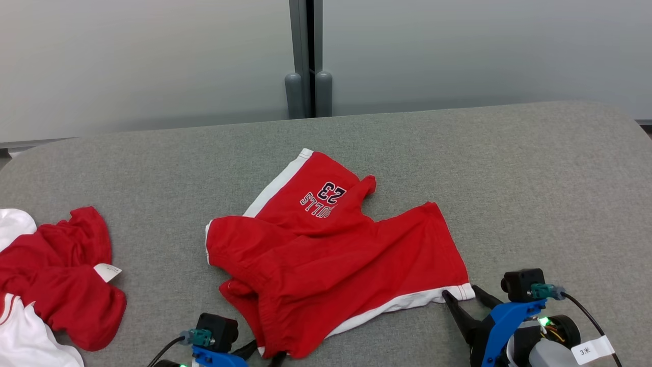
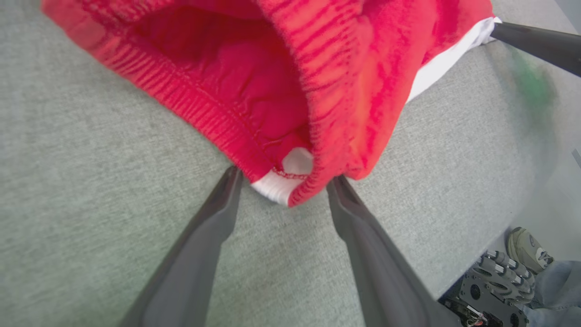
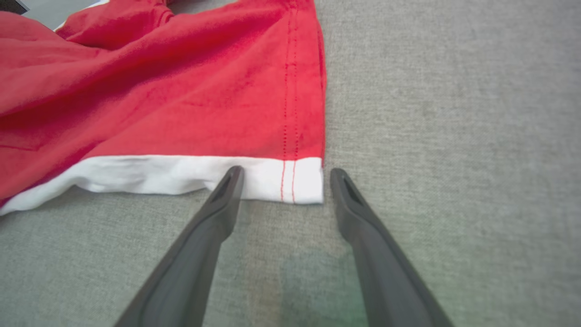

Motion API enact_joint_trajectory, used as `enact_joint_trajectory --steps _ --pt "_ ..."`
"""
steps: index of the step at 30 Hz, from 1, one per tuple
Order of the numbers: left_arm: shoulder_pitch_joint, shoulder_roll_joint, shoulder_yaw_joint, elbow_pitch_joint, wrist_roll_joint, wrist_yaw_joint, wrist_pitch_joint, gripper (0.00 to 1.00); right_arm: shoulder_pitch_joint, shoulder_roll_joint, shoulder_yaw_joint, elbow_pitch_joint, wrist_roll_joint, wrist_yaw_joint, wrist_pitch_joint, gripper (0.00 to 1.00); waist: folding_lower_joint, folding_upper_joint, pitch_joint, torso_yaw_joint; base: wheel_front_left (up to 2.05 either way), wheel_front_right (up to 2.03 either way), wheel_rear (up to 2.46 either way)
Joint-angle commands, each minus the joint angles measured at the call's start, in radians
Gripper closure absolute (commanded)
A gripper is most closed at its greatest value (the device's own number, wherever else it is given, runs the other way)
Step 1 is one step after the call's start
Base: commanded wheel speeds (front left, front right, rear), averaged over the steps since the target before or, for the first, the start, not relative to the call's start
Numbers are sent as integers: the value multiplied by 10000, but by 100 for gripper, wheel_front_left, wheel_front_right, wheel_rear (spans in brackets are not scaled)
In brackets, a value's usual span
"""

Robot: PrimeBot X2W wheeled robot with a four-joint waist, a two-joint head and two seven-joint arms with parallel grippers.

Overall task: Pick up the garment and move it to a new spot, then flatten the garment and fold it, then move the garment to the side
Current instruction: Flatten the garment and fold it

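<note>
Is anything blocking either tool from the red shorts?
Nothing visible. The open left tool straddles a waistband corner of the red fabric shorts with white trim; the open right tool flanks its hem corner.

Garment (image 1: 326,255): red shorts, white side stripes, dark "BULLS 23" print; lies rumpled, partly spread, waistband at the near edge of grey table (image 1: 535,178).
</note>
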Motion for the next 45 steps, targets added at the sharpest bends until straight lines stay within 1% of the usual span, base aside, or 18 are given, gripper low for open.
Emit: enact_joint_trajectory --steps 1,2,3,4,5,6,7,11,14,18,23,25,27,28,32,37,40,45 --pt "-163 23 -55 36 -56 -9 -96 23 -115 48 86 89 84 1 -61 0 -1 0 1 -1 0 0 0" --pt "-191 29 -110 84 -91 -9 -143 33 -149 57 169 155 160 1 -99 2 -1 0 -1 -1 0 0 0" --pt "-228 46 -170 128 -127 -9 -192 56 -186 65 248 212 235 1 -169 12 -1 0 0 0 0 0 0" --pt "-280 62 -222 162 -170 -9 -218 75 -230 74 333 272 312 1 -213 29 -1 0 -1 1 0 0 0" --pt "-318 73 -290 176 -214 -10 -262 100 -272 80 418 330 382 1 -262 55 -1 0 -1 2 0 0 0" --pt "-338 79 -370 191 -289 -10 -288 100 -315 74 526 377 421 1 -322 62 -1 0 -6 4 0 0 0" --pt "-355 100 -423 203 -349 -10 -315 100 -344 53 628 416 466 1 -413 100 -1 0 -13 9 0 0 0" --pt "-413 157 -507 47 -790 -10 -631 100 -483 -21 892 436 708 1 -977 100 -1 0 -67 31 0 0 0" --pt "-391 335 -543 -117 -1156 -10 -776 100 -464 -126 998 376 915 1 -1341 100 -1 0 -127 48 0 0 0" --pt "-288 524 -487 -669 -1763 -10 -1003 100 -355 -322 1085 15 1215 1 -1645 100 -1 0 -220 50 0 0 0" --pt "-584 1146 -252 -1763 -2563 -10 -1073 100 -274 -584 1059 -897 1792 1 -1794 100 -1 0 -289 41 0 0 0" --pt "-843 1486 -132 -1980 -2598 -10 -986 100 -375 -729 1084 -1264 2051 1 -1809 100 -1 0 -299 20 0 0 0" --pt "-1218 1868 -44 -1960 -2309 48 -802 100 -601 -844 1157 -1496 2250 1 -1762 100 -1 0 -255 -28 0 0 0" --pt "-1478 1926 2 -1930 -2248 55 -747 100 -753 -859 1232 -1617 2377 1 -1682 100 -1 0 -212 -43 0 0 0" --pt "-2738 1971 344 -1478 -2124 33 -884 100 -1591 -1069 1380 -1984 2887 1 -1382 100 -1 0 144 -123 0 0 0" --pt "-4819 1772 463 -340 -1766 12 -975 100 -3398 -939 1402 -2198 3736 1 -1174 100 -1 0 1193 -346 0 0 0" --pt "-6171 1605 348 453 -1579 -1 -995 100 -4648 -868 1405 -2044 4260 1 -1077 100 -1 0 1816 -382 0 0 0" --pt "-8380 1212 -124 1532 -1895 -5 -742 100 -6665 -821 1229 -1530 5085 3 -1200 100 -1 0 2588 -342 0 0 0"
